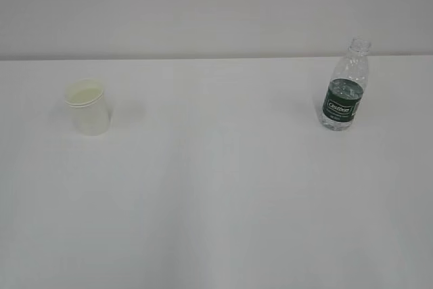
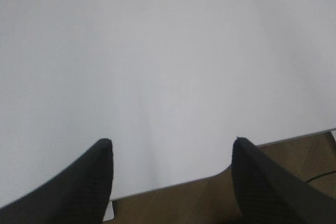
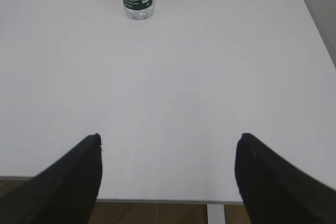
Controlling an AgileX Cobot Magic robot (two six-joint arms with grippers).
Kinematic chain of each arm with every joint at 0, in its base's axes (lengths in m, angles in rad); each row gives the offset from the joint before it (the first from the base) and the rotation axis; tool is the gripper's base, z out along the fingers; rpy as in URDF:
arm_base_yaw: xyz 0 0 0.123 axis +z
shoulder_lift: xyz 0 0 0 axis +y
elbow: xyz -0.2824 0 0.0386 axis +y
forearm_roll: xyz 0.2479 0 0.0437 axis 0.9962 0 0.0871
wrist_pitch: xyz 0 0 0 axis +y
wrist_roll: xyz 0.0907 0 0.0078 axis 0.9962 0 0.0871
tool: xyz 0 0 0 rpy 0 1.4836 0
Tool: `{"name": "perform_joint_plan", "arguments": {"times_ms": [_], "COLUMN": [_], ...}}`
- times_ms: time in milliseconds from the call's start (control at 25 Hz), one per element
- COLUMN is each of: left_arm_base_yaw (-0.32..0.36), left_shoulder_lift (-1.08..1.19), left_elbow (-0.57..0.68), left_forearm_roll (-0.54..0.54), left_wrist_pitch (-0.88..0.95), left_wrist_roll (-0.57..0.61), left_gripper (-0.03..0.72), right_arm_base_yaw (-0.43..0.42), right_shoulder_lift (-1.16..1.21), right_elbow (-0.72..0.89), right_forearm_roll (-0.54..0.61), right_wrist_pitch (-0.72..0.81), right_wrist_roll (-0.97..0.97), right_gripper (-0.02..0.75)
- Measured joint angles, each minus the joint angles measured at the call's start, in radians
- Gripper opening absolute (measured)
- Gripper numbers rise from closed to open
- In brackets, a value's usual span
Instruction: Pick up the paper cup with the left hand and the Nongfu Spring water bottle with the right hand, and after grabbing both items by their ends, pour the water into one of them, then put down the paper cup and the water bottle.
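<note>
**Cup and bottle both straight ahead of empty, wide-open pincers**

We see the small cream-white paper cup [image 1: 87, 107] upright near the table's [image 1: 216, 187] far left, straight ahead of our left gripper [image 2: 170, 150]; contents unclear. The clear ribbed green-labelled bottle [image 1: 346, 88], uncapped, part-full, stands far right, ahead of our right gripper [image 3: 168, 145]. Both grippers gape, holding nothing.

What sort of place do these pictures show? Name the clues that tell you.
Probably a lab or test bench rather than a home: a plain white table against a bare wall, holding only a paper cup and an uncapped water bottle, with two open robot tools waiting at its near edge.
</note>
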Motion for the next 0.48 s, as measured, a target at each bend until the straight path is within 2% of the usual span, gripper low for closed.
{"name": "perform_joint_plan", "arguments": {"times_ms": [480], "left_arm_base_yaw": [0.000], "left_shoulder_lift": [-0.204], "left_elbow": [0.008], "left_forearm_roll": [0.000], "left_wrist_pitch": [0.006], "left_wrist_roll": [0.001], "left_gripper": [0.494], "right_arm_base_yaw": [0.000], "right_shoulder_lift": [-0.010], "right_elbow": [0.002], "right_forearm_roll": [0.000], "right_wrist_pitch": [-0.009], "right_wrist_roll": [0.002], "right_gripper": [0.589]}}
